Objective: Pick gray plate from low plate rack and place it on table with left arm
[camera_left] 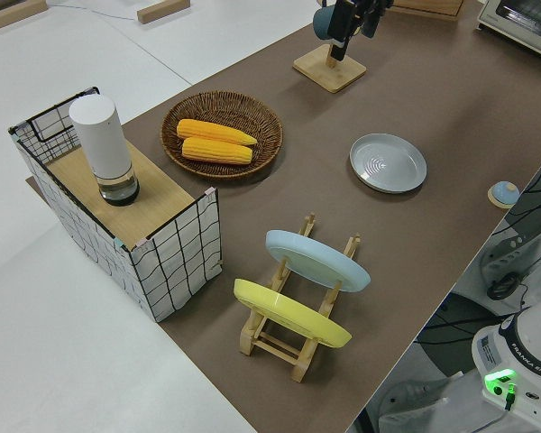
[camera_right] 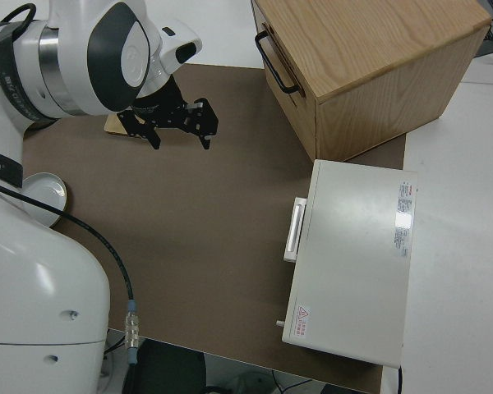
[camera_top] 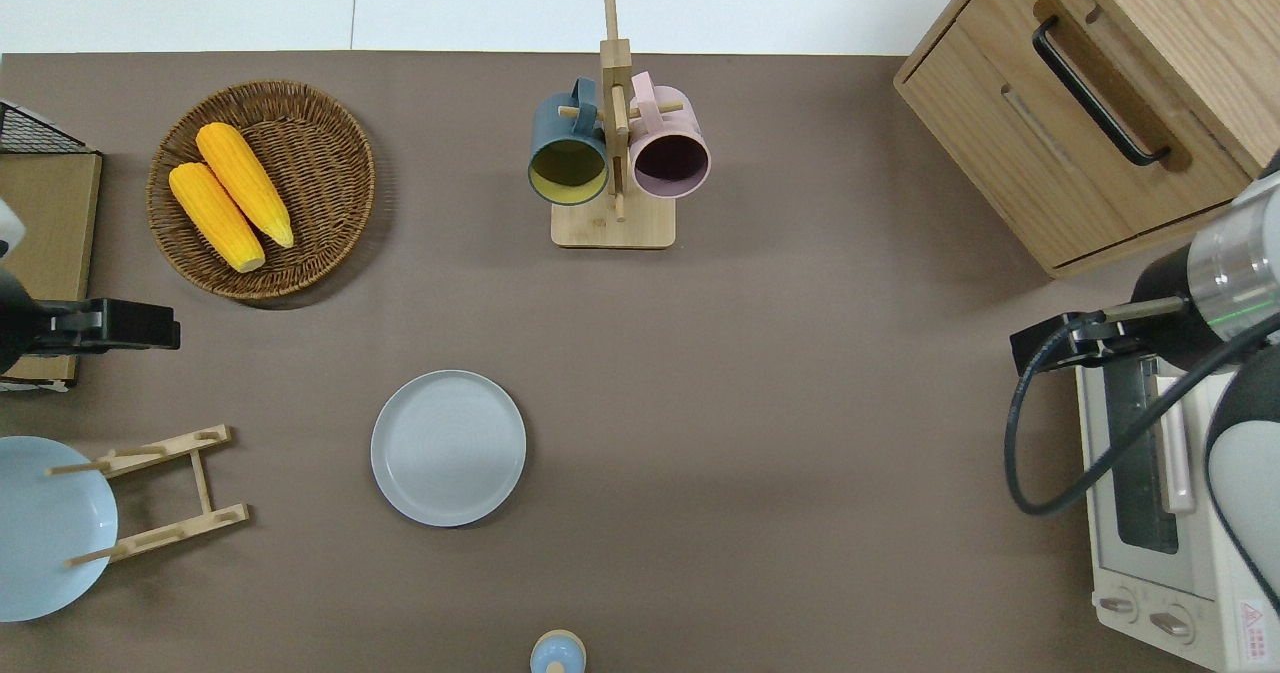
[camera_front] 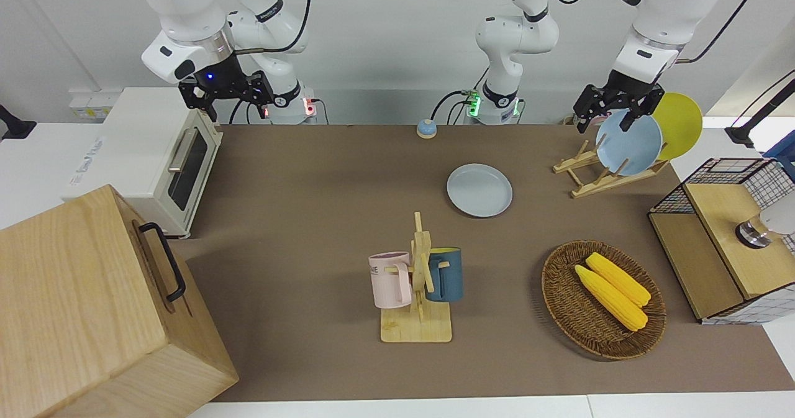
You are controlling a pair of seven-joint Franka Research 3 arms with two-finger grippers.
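Note:
The gray plate (camera_front: 479, 189) lies flat on the brown table (camera_front: 310, 207), beside the low plate rack (camera_front: 590, 179) and toward the right arm's end from it. It also shows in the overhead view (camera_top: 448, 448) and the left side view (camera_left: 388, 163). The rack (camera_top: 160, 483) holds a light blue plate (camera_front: 628, 143) and a yellow plate (camera_front: 680, 125). My left gripper (camera_front: 607, 120) (camera_top: 160, 323) is open and empty, raised over the table between the rack and the corn basket. My right gripper (camera_front: 239, 104) is open and parked.
A wicker basket (camera_front: 562, 306) holds two corn cobs. A mug stand (camera_front: 417, 325) carries a pink and a dark blue mug. A wooden cabinet (camera_front: 93, 306) and a toaster oven (camera_front: 155, 157) stand at the right arm's end. A wire basket (camera_front: 726, 219) stands at the left arm's end. A small blue bell (camera_front: 426, 128) stands near the robots.

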